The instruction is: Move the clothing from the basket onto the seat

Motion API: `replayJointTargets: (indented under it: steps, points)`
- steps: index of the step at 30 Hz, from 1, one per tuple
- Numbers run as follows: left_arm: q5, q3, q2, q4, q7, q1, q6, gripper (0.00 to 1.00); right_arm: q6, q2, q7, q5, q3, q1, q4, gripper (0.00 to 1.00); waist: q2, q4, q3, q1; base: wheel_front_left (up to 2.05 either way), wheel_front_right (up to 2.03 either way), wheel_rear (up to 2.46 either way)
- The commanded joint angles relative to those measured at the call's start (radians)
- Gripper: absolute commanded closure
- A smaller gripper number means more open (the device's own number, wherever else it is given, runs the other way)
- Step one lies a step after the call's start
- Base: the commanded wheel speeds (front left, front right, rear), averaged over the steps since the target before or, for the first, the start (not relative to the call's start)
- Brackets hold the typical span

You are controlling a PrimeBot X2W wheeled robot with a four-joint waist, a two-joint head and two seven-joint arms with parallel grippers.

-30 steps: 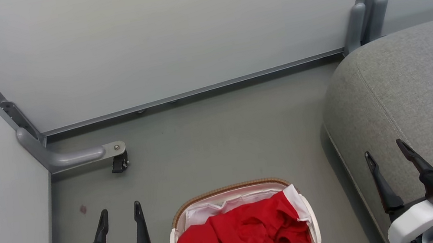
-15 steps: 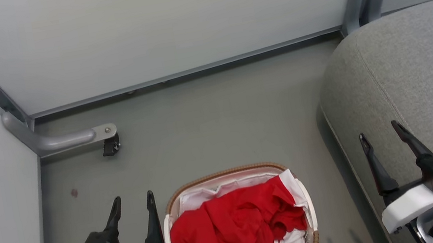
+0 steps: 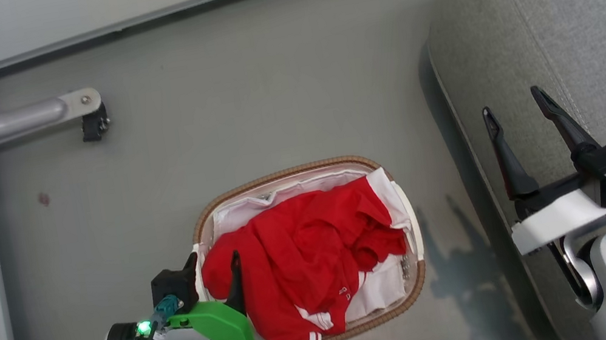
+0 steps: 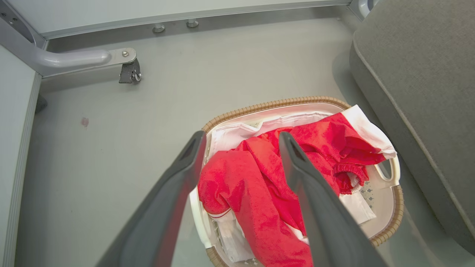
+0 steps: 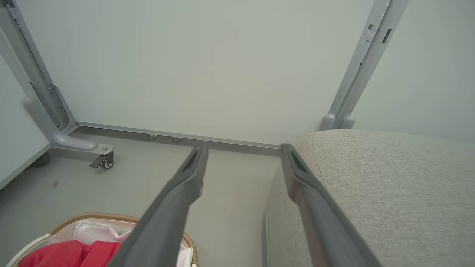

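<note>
At the far left, a grey metal frame leg with a small black castor [image 3: 32, 115] stood on the smooth grey floor [image 3: 241, 94], well apart from the work. The left gripper [image 3: 213, 257] hung at the left end of the small oval cream-white plastic basket with the brown woven rim [image 3: 279, 172]. Its two dark fingers were spread, one at the rim and the other over the red cloth (the left wrist view had them framing only the left part of the heap). That pose read as a setup for a downward pinch, since nothing lay between the fingers.

The bright red soft garments [image 3: 304, 250] sat crumpled inside the basket on the plain white liner cloth [image 3: 247, 207], with a white-striped cuff draped toward the rim nearest the robot. Heaped that high, they seemed to offer a fold to grab without a deep reach.

Further right, the right gripper [image 3: 512, 102] hovered over the edge of the large grey upholstered seat cushion [image 3: 578, 13], fingers apart and holding nothing. It was probably parked there to leave the route from the basket free. The seat stood near the basket with no red cloth on it, so I judged the transfer not yet begun.
</note>
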Motion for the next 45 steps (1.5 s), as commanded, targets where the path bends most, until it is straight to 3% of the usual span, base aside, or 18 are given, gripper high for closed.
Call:
replayJointTargets:
  steps: [1, 11, 14, 26, 27, 28, 29, 37, 45]
  points:
    - [-0.009, -0.014, 0.006, 0.036, 0.0, -0.035, -0.006, 0.0, 0.0, -0.004, -0.005, 0.007, 0.002, -0.026, -0.005, 0.0, -0.0001, -0.053, 0.133, -0.0001, 0.0, 0.0, 0.0]
    - [-0.097, -0.11, 0.007, 0.285, 0.015, -0.153, -0.018, 0.0, 0.0, -0.004, -0.005, 0.028, 0.035, -0.085, -0.007, 0.0, -0.0001, -0.095, 0.227, -0.0001, 0.0, 0.0, 0.0]
    - [-0.118, -0.142, 0.007, 0.361, 0.043, -0.224, -0.002, 0.0, 0.0, -0.004, -0.005, 0.035, 0.055, -0.126, -0.019, 0.0, -0.0001, -0.115, 0.297, -0.0001, 0.0, 0.0, 0.0]
    - [-0.138, -0.153, 0.007, 0.44, 0.11, -0.303, 0.034, 0.0, 0.0, -0.004, -0.005, 0.057, 0.09, -0.177, -0.02, 0.0, -0.0001, -0.142, 0.375, -0.0001, 0.0, 0.0, 0.0]
    - [-0.146, -0.151, 0.007, 0.444, 0.12, -0.304, 0.032, 0.53, 0.0, -0.004, -0.005, 0.058, 0.092, -0.177, -0.019, 0.0, -0.0001, -0.143, 0.375, -0.0001, 0.0, 0.0, 0.0]
    - [-0.147, -0.151, 0.007, 0.446, 0.124, -0.304, 0.032, 0.71, 0.0, -0.004, -0.005, 0.06, 0.094, -0.177, -0.017, 0.0, -0.0001, -0.145, 0.374, -0.0001, 0.0, 0.0, 0.0]
    - [-0.151, -0.151, 0.007, 0.448, 0.13, -0.303, 0.031, 1.0, 0.0, -0.004, -0.005, 0.062, 0.095, -0.177, -0.015, 0.0, -0.0001, -0.146, 0.373, -0.0001, 0.0, 0.0, 0.0]
    - [-0.179, -0.161, 0.007, 0.453, 0.114, -0.285, 0.017, 1.0, 0.0, -0.004, -0.005, 0.061, 0.092, -0.166, -0.003, 0.0, -0.0001, -0.145, 0.336, -0.0001, 0.0, 0.0, 0.0]
    - [-0.197, -0.19, 0.007, 0.434, 0.052, -0.242, 0.006, 1.0, 0.0, -0.004, -0.005, 0.04, 0.084, -0.118, 0.019, 0.0, -0.0001, -0.116, 0.221, -0.0001, 0.0, 0.0, 0.0]
